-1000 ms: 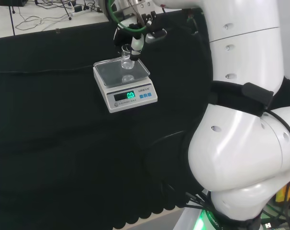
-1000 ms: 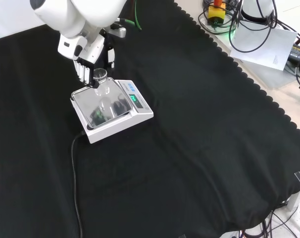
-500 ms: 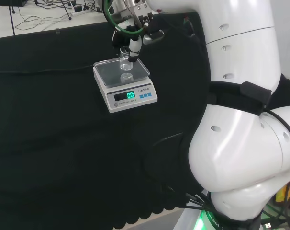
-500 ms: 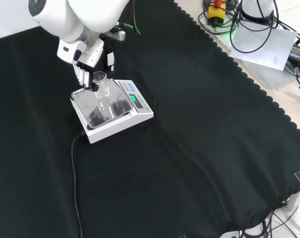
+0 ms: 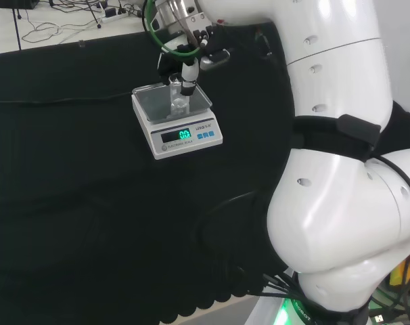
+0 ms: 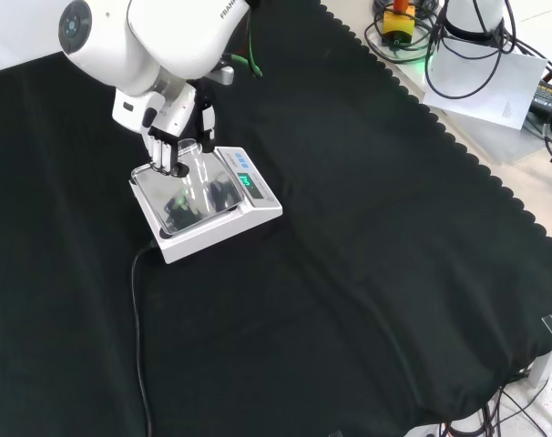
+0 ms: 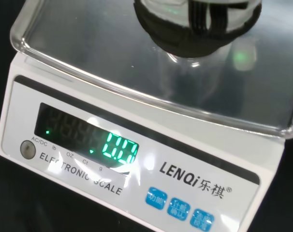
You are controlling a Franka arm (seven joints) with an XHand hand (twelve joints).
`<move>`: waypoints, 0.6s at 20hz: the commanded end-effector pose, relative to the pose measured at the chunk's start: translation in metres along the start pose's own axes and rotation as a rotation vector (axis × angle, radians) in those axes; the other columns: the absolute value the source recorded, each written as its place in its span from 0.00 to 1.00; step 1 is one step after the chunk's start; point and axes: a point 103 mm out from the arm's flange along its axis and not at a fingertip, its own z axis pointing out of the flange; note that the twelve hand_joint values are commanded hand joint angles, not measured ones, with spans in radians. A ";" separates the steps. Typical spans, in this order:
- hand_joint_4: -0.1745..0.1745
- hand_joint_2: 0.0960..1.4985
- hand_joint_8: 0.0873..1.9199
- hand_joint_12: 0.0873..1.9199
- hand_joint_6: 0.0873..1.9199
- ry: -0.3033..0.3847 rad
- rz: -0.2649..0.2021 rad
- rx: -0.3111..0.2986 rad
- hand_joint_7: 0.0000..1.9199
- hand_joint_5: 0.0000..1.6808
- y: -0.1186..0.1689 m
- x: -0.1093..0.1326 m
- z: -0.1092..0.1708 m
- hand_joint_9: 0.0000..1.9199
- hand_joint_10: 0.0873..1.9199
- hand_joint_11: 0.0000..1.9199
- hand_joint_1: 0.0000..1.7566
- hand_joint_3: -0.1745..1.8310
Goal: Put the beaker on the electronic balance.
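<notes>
The white electronic balance (image 5: 185,133) stands on the black cloth, its steel pan (image 5: 157,103) facing up and its green display lit. My hand (image 5: 187,70) hangs over the middle of the pan in the head view, fingers curled round a small clear glass beaker (image 5: 178,96). The beaker is upright, its base at or just above the pan; I cannot tell if it touches. In the front view the hand (image 6: 169,137) reaches down onto the balance (image 6: 223,218) with the beaker (image 6: 191,158) beside its fingers. The wrist view looks down on the pan (image 7: 88,53), with a black and white finger (image 7: 199,21) over it.
The balance's black cable (image 6: 137,300) runs over the cloth toward the front edge in the front view. The arm's big white links (image 5: 340,203) take up the right of the head view. Loose cables and paper (image 6: 481,86) lie beyond the cloth's scalloped edge.
The hand has come down with the beaker, from just above the pan to right at its surface. The balance has not moved.
</notes>
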 end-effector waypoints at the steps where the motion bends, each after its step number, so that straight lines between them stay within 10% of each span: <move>1: 0.00 0.75 0.66 0.63 0.65 -0.021 0.007 0.024 0.33 0.46 0.008 0.012 -0.001 0.49 0.64 0.46 0.85 0.09; 10: 0.00 0.76 0.49 0.43 0.63 0.013 0.011 0.031 0.37 0.48 0.008 0.009 -0.003 0.43 0.63 0.54 0.78 0.09; 12: 0.00 0.76 0.47 0.40 0.60 0.021 0.009 0.031 0.37 0.51 0.006 0.006 -0.003 0.50 0.50 0.56 0.69 0.09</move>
